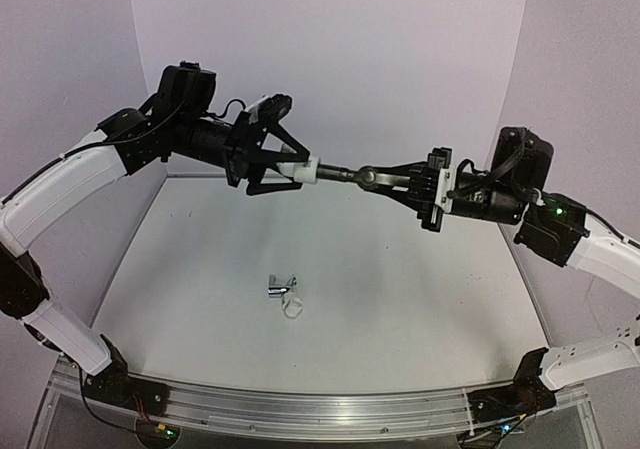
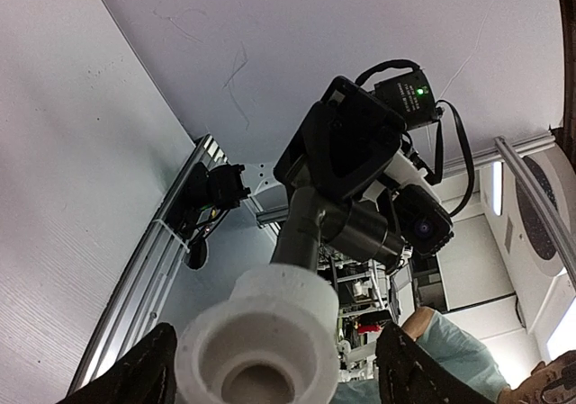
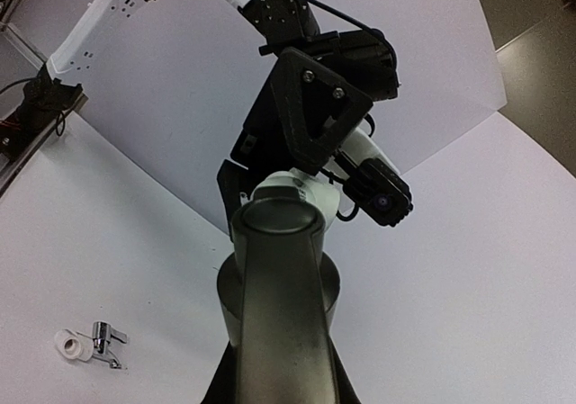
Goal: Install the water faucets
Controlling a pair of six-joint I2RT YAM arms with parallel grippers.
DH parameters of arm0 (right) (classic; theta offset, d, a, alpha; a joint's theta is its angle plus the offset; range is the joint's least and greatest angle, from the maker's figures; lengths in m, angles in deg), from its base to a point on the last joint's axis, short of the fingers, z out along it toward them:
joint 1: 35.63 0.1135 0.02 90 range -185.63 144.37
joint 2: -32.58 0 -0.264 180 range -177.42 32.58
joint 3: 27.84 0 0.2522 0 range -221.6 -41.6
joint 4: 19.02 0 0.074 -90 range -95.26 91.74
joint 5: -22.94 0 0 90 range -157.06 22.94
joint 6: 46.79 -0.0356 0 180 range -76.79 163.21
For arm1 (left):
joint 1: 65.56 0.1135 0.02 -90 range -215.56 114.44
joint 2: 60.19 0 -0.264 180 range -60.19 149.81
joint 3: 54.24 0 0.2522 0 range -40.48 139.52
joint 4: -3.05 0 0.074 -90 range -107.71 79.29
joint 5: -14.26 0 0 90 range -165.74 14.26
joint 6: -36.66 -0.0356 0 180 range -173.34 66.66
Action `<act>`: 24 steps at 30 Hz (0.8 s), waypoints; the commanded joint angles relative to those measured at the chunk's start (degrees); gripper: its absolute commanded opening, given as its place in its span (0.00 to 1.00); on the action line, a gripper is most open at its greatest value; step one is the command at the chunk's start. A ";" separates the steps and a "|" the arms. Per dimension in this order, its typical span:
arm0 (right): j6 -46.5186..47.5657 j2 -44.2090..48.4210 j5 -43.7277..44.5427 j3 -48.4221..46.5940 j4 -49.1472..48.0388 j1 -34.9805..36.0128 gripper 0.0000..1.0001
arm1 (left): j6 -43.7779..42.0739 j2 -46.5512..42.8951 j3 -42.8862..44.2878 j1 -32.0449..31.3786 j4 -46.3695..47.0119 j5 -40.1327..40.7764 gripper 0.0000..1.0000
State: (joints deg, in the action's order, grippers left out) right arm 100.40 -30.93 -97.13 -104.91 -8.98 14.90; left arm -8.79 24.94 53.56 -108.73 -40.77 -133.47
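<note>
Both arms are raised above the table and meet in mid-air. My left gripper (image 1: 290, 169) is shut on the white plastic elbow fitting (image 1: 303, 170), also in the left wrist view (image 2: 265, 332). My right gripper (image 1: 400, 181) is shut on the matte black faucet (image 1: 365, 177), whose stem enters the fitting. The black faucet fills the right wrist view (image 3: 279, 305) with its lever handle toward the camera. The shiny chrome faucet (image 1: 279, 288) lies on the table at centre, also in the right wrist view (image 3: 106, 342).
A small white ring (image 1: 293, 307) lies beside the chrome faucet, also in the right wrist view (image 3: 70, 344). The white table (image 1: 400, 299) has an aluminium rail (image 1: 320, 409) along its near edge. White walls stand behind and at both sides.
</note>
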 commanded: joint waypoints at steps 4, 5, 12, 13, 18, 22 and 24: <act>-0.77 -1.99 -2.44 -3.97 -6.04 0.19 0.00 | 1.27 0.45 0.73 0.11 5.21 -3.42 0.63; -1.12 -2.25 -2.23 -4.13 -6.04 0.19 0.00 | 1.65 0.50 0.42 0.11 5.80 -3.93 0.60; -1.82 -3.17 -0.99 -4.63 -6.13 0.19 0.00 | 2.78 0.82 -1.03 0.11 7.71 -7.00 0.54; -1.73 -3.13 -1.03 -4.52 -6.14 0.19 0.00 | 2.88 0.85 -1.07 0.11 7.93 -7.37 0.53; -2.46 -3.26 -1.30 -4.48 -6.34 0.19 0.00 | 3.60 1.42 -1.38 0.12 10.12 -9.15 0.36; -6.30 -3.80 -1.36 -5.17 -6.35 0.19 0.00 | 3.41 0.98 -1.93 0.12 12.85 -9.35 0.11; -10.52 -4.40 -1.27 -6.12 -6.31 0.19 0.00 | 2.91 0.53 -2.19 0.11 14.05 -8.69 0.01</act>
State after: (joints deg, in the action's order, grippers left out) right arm 97.22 -34.21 -99.03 -106.93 -10.71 14.94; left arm -5.31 26.52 51.71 -108.13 -32.85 -140.56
